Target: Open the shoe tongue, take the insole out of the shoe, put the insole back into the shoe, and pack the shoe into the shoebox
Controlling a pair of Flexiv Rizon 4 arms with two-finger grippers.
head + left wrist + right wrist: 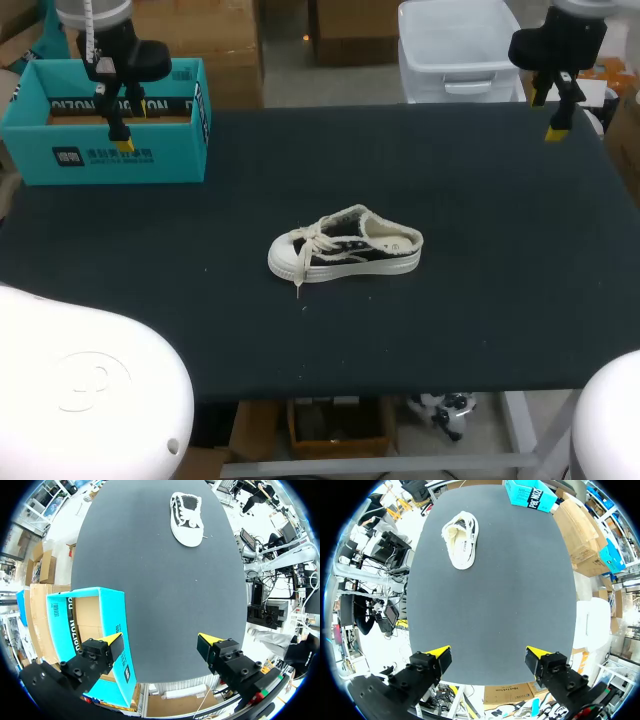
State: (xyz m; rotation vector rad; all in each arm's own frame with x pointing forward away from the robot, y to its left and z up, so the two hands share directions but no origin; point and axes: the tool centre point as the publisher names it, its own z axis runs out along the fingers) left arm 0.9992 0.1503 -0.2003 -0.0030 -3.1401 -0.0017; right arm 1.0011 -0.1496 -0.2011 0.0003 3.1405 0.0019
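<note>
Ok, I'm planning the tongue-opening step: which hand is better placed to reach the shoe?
Left, narrowly. The left hand and right hand are both open, empty and about equally far from the shoe, but its laced toe end points toward the left side.

The head camera looks down from behind the robot on the whole table (480, 330). Each wrist camera hangs high over a far corner; all three share the shoe (345, 245) and box (110, 150).

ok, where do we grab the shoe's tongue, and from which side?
Probably pinch the tongue at its free edge behind the laces, coming from above on the heel side with the right gripper: the shoe sits upright, opening up, heel toward that arm.
</note>
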